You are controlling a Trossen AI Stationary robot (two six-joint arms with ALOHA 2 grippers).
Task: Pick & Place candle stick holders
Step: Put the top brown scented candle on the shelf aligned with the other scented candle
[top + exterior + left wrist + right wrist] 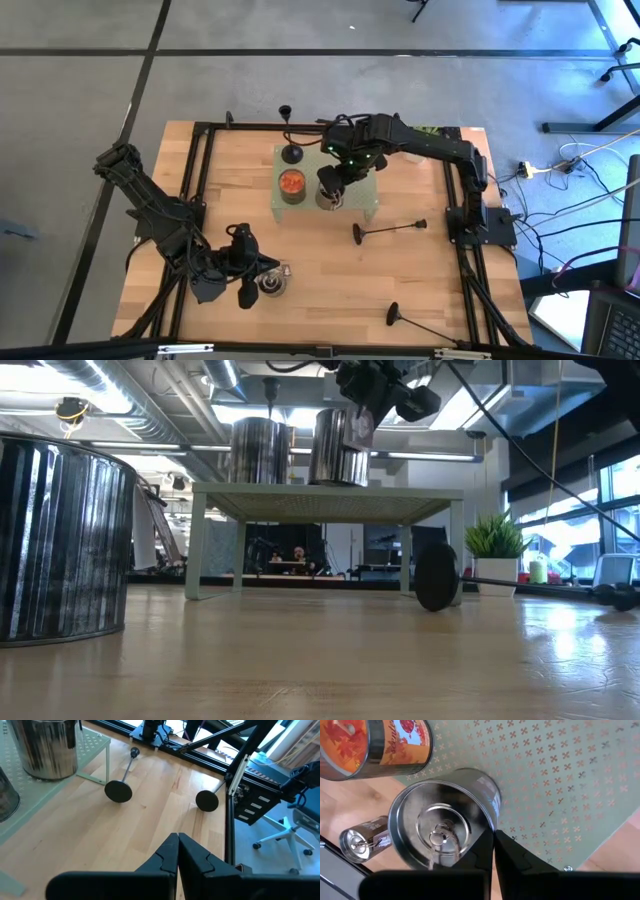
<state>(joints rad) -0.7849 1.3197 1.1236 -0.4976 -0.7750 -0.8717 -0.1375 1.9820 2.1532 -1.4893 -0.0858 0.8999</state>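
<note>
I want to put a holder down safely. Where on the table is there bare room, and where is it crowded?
Bare wood lies in front of the green rack, between the silver tin by the left gripper and the two fallen candle stick holders. The rack's right part is also bare. Its left part is crowded: upright holder, orange tin, silver can, right gripper.

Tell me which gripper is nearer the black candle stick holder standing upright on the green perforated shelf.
Right. The right gripper hangs over the shelf's silver can beside the upright candle stick holder; the left gripper sits far off, near the table's front.

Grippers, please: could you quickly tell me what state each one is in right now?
Left gripper: closed, holding nothing.
Right gripper: closed over the silver can, holding nothing.
</note>
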